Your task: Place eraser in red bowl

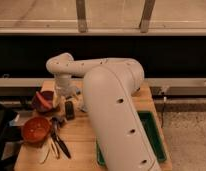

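The eraser (69,109), a small dark block, is on the wooden table (81,135) just right of the purple-maroon bowl. The red bowl (36,129), orange-red and plain inside, sits at the table's front left, below and to the left of the eraser. My gripper (67,99) hangs from the white arm (116,100) directly over the eraser, at its top end. I cannot tell whether it is touching the eraser.
A purple-maroon bowl (42,101) with a reddish piece stands at the left behind the red bowl. A black-handled scissors-like tool (59,141) and a pale utensil (44,152) lie in front. A green tray (155,137) lies on the right, partly hidden by the arm.
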`<state>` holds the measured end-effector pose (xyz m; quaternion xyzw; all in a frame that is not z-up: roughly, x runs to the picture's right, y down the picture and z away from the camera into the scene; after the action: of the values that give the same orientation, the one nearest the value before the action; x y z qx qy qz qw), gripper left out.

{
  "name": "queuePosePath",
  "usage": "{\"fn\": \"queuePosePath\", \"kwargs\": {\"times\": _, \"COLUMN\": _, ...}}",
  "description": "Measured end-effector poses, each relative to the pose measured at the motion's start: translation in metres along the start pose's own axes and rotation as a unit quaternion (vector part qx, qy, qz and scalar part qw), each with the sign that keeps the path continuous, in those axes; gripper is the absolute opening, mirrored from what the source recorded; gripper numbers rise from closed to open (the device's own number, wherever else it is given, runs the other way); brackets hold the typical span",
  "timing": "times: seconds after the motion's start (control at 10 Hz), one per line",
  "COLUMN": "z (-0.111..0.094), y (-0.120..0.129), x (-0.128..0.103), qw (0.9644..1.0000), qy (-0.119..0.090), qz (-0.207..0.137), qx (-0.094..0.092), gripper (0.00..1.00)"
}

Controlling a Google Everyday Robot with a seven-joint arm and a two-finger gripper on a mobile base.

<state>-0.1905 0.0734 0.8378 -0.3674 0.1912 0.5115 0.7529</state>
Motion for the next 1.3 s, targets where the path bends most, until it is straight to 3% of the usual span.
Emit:
{"fn": "queuePosePath", "kwargs": {"times": 0.4, "z": 0.039, "y": 0.003, "x": -0.001, "qw": 0.998, "qy": 0.059, "qz": -0.006, "qx": 0.025, "gripper": 0.8}}
{"fn": "queuePosePath", "kwargs": {"times": 0.6, "z": 0.053, "y": -0.002, "x": -0.001, "qw": 0.9972, "qy": 0.072, "qz": -0.001, "qx": 0.021, "gripper": 0.8}}
{"fn": "queuePosePath", "kwargs": {"times": 1.1, "z": 0.068, "y": -0.015, "x": 0.0, "qw": 0.9976, "qy": 0.065, "qz": 0.023, "qx": 0.002, "gripper": 0.79}}
{"fn": "queuePosePath", "kwargs": {"times": 1.3, "z": 0.074, "y": -0.014, "x": -0.001, "qw": 0.9979, "qy": 0.06, "qz": 0.023, "qx": -0.006, "gripper": 0.63}}
